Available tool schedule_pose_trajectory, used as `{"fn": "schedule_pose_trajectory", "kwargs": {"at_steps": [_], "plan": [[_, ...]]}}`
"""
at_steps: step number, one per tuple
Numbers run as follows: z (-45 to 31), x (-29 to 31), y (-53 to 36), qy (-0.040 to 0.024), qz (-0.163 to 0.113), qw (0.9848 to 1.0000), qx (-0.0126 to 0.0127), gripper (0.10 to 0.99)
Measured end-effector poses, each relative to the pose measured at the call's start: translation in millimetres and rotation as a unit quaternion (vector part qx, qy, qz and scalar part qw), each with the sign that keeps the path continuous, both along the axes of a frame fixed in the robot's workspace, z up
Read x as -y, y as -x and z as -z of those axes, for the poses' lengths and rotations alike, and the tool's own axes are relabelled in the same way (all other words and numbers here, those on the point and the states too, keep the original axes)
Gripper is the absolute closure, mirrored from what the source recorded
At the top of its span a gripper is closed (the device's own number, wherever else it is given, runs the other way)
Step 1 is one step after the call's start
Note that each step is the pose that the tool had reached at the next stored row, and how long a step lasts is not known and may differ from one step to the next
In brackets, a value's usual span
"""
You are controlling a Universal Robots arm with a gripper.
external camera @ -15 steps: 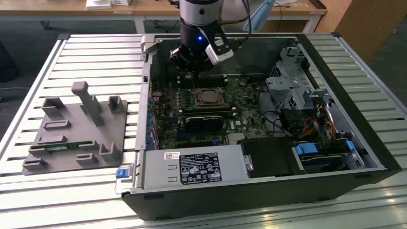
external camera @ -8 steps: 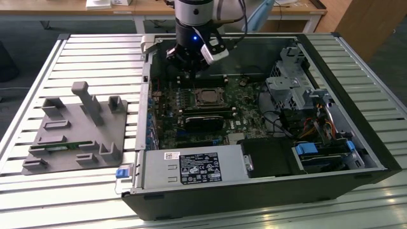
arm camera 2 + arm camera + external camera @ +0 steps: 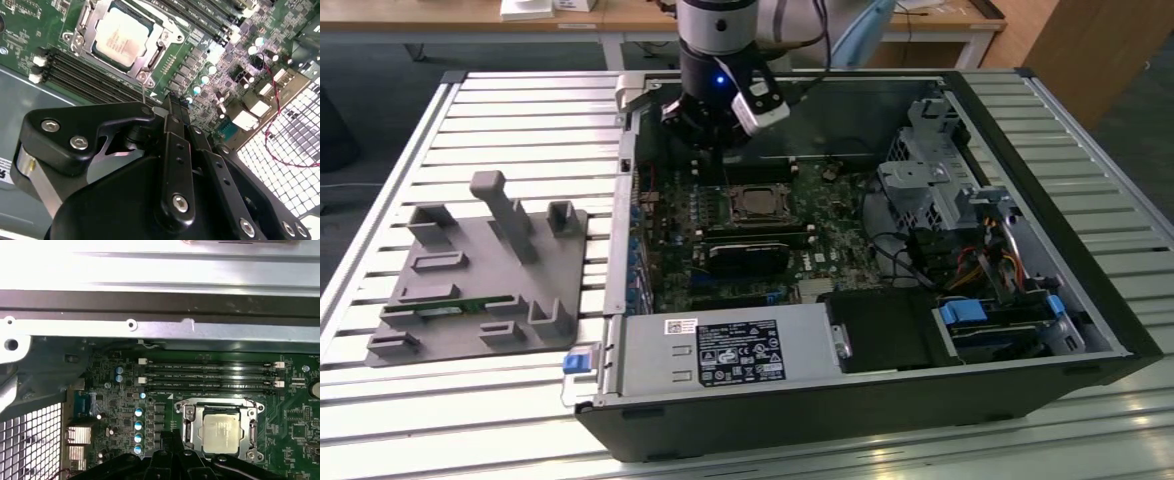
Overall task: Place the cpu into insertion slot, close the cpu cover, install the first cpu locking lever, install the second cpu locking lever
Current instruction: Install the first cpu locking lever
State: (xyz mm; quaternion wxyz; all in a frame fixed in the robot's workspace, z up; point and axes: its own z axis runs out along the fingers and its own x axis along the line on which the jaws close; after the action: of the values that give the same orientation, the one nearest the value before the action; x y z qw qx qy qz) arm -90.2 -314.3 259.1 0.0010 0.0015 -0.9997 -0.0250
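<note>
The cpu (image 3: 121, 37) lies flat in the insertion slot (image 3: 75, 40) on the green board, its pale metal top showing. The silver cpu cover (image 3: 159, 49) is down around it as a frame. A thin silver lever rod (image 3: 143, 92) sticks out from the socket's corner toward my fingertips. My gripper (image 3: 172, 100) hangs above the board just beside the socket, fingers together with nothing seen between them. In the first wrist view the cpu (image 3: 222, 429) sits framed by the cover (image 3: 192, 426), with the gripper (image 3: 167, 436) close by. In the exterior view the gripper (image 3: 708, 160) hovers behind the cpu (image 3: 753, 202).
The board sits in an open black computer case (image 3: 1014, 120) on a slatted table. Long black memory slots (image 3: 210, 376) run beside the socket. A power supply (image 3: 720, 350) and drive cages (image 3: 934, 170) fill the case's near and right sides. A grey fixture (image 3: 480, 270) stands at the exterior view's left.
</note>
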Motion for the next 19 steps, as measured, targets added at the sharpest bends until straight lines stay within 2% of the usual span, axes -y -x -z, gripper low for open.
{"fn": "schedule_pose_trajectory", "kwargs": {"at_steps": [4, 12, 16, 19], "plan": [[1.4, -5.0, 3.1, 0.0, 0.0, 1.0, 0.0, 0.98], [3.2, -18.2, 3.8, 0.0, -0.001, 1.0, 0.0001, 0.98], [3.2, -19.2, 1.0, 0.0, -0.001, 1.0, 0.0, 0.98], [3.2, -19.2, -7.0, 0.0, -0.001, 1.0, 0.0, 0.98]]}}
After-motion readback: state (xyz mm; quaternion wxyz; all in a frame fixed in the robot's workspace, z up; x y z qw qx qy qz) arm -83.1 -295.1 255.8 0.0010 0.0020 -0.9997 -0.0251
